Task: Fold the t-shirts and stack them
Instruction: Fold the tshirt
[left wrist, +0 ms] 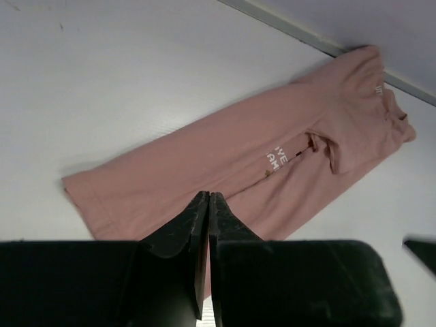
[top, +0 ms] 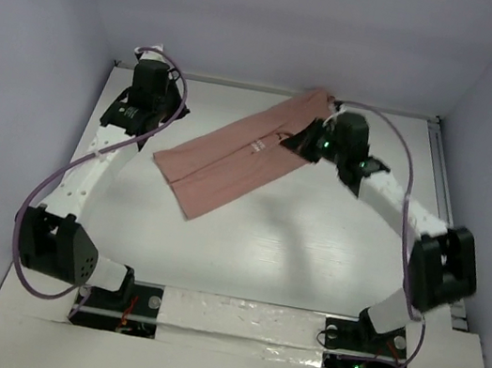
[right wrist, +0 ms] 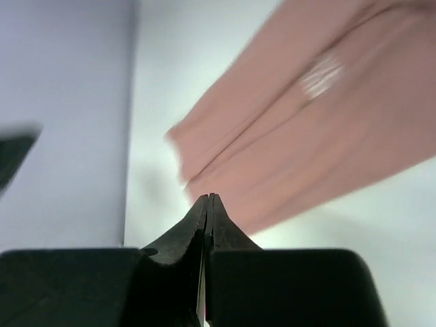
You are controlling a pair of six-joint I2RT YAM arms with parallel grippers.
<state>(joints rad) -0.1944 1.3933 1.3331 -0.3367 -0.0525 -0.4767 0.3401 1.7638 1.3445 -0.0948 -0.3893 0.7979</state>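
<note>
The t-shirt (top: pixel 237 154) lies on the tabletop (top: pixel 292 249) as a long pink strip, its long axis running diagonally. The hem end points toward the left arm's side and the collar end sits up by the back wall. The right gripper (right wrist: pixel 208 199) has its jaws pressed together with no cloth showing between them, and it hangs right at the shirt's collar end, so it's the nearer one. The left gripper (left wrist: pixel 208 199) is also closed tight and empty, standing off beyond the hem end. The next fold looks likely to bring one end over the other along that diagonal, and both grippers would have to open first.
</note>
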